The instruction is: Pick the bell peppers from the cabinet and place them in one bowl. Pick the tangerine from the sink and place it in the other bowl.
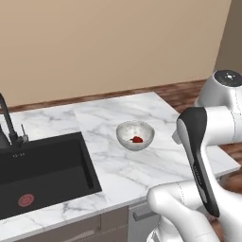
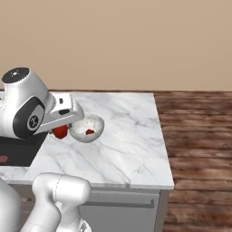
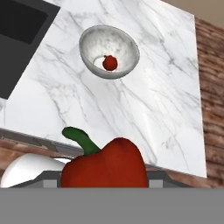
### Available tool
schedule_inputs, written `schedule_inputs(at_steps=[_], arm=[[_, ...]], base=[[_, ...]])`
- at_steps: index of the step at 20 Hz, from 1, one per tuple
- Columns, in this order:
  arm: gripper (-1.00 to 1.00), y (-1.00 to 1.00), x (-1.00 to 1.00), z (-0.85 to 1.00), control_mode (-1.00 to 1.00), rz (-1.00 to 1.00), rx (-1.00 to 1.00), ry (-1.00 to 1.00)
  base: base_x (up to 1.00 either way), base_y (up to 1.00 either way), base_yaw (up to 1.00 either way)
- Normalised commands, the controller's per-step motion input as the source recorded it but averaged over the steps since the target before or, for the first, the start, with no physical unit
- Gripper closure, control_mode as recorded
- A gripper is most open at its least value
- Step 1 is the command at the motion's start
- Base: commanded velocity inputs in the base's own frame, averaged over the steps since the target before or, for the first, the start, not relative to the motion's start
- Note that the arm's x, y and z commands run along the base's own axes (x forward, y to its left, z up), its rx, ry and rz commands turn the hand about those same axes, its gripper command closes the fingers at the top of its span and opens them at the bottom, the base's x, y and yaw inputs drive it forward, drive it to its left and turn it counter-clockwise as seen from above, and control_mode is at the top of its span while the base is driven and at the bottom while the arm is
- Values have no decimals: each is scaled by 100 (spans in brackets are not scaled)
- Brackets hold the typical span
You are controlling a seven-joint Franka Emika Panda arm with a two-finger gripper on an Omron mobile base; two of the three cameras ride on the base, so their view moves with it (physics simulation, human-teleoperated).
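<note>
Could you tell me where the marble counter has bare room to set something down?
Bare marble lies right of the white-grey speckled bowl toward the counter's end, and between bowl and front edge. The strip between bowl and black sink is narrower. The bowl already holds one small red pepper.

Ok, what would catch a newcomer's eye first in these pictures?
A glossy red bell pepper looms large in the hand view, held in the tool. On the marble counter, a white-grey speckled bowl already holds another small red pepper, beside the black sink.

Glossy white rounded arm (image 1: 215, 118); black joint inlays; dark grey circular cap atop joint
</note>
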Motion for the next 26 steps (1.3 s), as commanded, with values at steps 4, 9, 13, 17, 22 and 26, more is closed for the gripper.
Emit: schedule_inputs(at_steps=[4,9,13,17,22,26], arm=[[100,0,0,0,100,0,0,0],[100,0,0,0,100,0,0,0],[100,0,0,0,100,0,0,0],[100,0,0,0,100,0,0,0],[100,0,0,0,100,0,0,0],[100,0,2,0,-100,0,0,0]], base=[[52,-26,17],[16,-8,8],[0,0,0],[0,0,0],[0,0,0],[0,0,0]])
